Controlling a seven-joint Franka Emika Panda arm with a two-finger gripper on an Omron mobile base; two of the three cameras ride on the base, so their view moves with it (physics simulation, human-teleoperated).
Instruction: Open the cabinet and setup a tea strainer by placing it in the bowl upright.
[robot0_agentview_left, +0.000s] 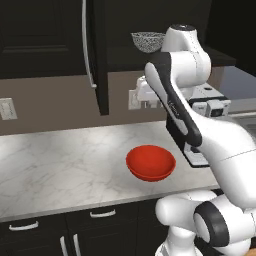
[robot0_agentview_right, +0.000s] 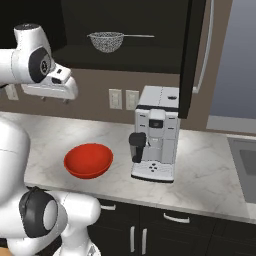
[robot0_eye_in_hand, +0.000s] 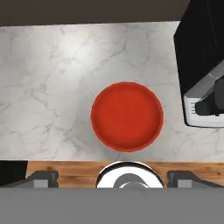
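gripper (robot0_agentview_right: 54, 99) upper left of right base view, above counter, fingers spread, holding nothing | tea strainer (robot0_agentview_right: 106, 41) top centre, on shelf inside open cabinet (robot0_agentview_right: 192, 55) | red bowl (robot0_eye_in_hand: 127, 116) mid-frame in hand view, on marble counter (robot0_eye_in_hand: 48, 87) | coffee machine (robot0_agentview_right: 156, 140) right of bowl

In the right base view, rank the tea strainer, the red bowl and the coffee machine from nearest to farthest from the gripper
1. Tea strainer, up on the open cabinet shelf, above and right of the gripper.
2. Bowl, on the counter below the gripper; close to the strainer's rank.
3. Coffee machine, farthest right on the counter.
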